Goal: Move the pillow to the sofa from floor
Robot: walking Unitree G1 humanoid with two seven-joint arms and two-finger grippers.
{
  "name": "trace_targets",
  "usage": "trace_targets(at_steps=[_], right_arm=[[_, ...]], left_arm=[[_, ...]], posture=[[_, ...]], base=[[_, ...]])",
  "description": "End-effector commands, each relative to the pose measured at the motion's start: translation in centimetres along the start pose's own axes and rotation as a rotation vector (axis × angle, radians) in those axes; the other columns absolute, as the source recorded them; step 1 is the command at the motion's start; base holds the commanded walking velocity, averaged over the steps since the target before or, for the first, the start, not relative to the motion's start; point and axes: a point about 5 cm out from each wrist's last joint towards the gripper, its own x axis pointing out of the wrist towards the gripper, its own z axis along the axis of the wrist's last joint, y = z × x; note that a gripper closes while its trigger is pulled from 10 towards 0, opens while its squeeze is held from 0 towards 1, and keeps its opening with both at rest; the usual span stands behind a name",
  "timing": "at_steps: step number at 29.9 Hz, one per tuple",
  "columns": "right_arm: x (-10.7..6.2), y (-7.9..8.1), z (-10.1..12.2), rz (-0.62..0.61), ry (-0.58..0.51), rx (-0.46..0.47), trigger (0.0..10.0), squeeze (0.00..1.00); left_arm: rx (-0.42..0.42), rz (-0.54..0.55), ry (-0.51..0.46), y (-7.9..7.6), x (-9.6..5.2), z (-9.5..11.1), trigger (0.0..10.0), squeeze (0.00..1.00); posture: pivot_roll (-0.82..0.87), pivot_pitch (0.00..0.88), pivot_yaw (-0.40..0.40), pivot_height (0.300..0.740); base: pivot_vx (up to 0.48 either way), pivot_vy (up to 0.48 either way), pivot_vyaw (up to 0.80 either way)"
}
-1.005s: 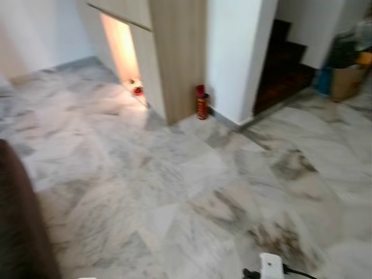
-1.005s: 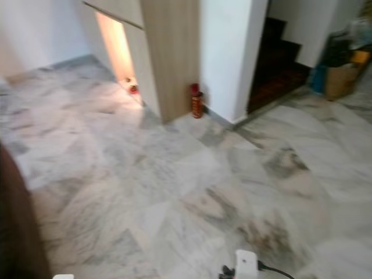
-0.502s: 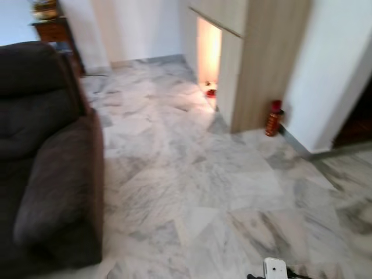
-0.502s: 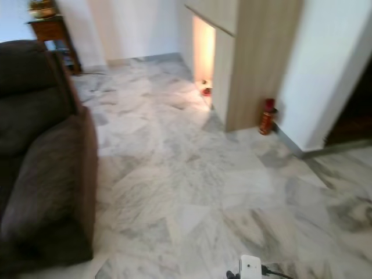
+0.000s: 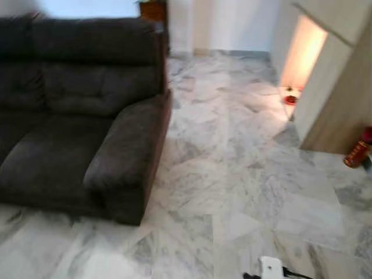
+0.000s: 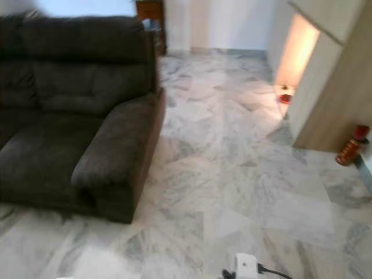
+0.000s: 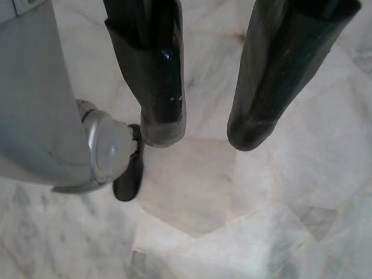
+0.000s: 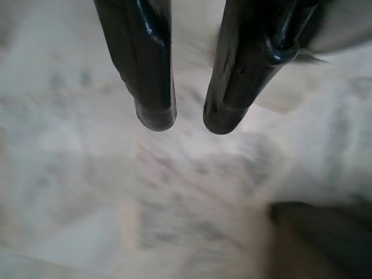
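Hanging over marble floor [image 5: 244,174] near the sofa [image 5: 75,116], both end effectors gape, empty

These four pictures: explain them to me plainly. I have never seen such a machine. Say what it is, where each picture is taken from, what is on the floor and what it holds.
The machine is a walking humanoid robot with two arms, each ending in a gripper of two long black fingers. The two wide pictures come from a stereo camera on its head, looking forward and down. They show a dark brown sofa on the robot's left, a grey-white marble floor, a wooden cabinet with a lit niche on the right, and a small red container standing at the cabinet's foot. The other two pictures come from cameras on the wrists, looking along the fingers. The left gripper and the right gripper both hang over bare floor, fingers apart, holding nothing. The pillow it is meant to carry is not held.
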Motion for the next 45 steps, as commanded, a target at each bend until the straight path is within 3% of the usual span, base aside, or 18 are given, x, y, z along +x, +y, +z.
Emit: trace_targets(at_steps=[1, 3, 12, 45], right_arm=[[-0.32, -0.95, -0.61, -0.031, 0.025, 0.014, 10.0, 0.0], [-0.33, -1.14, -0.62, -0.048, 0.028, 0.065, 10.0, 0.0], [-0.38, -1.38, -0.52, -0.058, 0.018, 0.089, 10.0, 0.0], [-0.38, -0.94, -1.13, -0.042, 0.05, 0.085, 10.0, 0.0]], left_arm=[[0.005, 0.001, 0.022, 0.15, -0.1, -0.55, 10.0, 0.0], [0.006, 0.002, 0.022, 0.21, -0.11, -0.57, 10.0, 0.0], [-0.012, -0.006, 0.018, 0.19, -0.12, -0.57, 10.0, 0.0], [-0.021, -0.018, 0.006, -0.42, 0.02, -0.12, 10.0, 0.0]], posture=[[0.02, 0.068, 0.018, 0.74], [0.03, 0.066, 0.019, 0.74], [0.02, 0.057, 0.023, 0.74], [0.03, 0.067, 0.02, 0.74]], base=[[0.0, 0.0, 0.52], [0.0, 0.0, 0.0], [0.0, 0.0, 0.0], [0.0, 0.446, 0.0]])
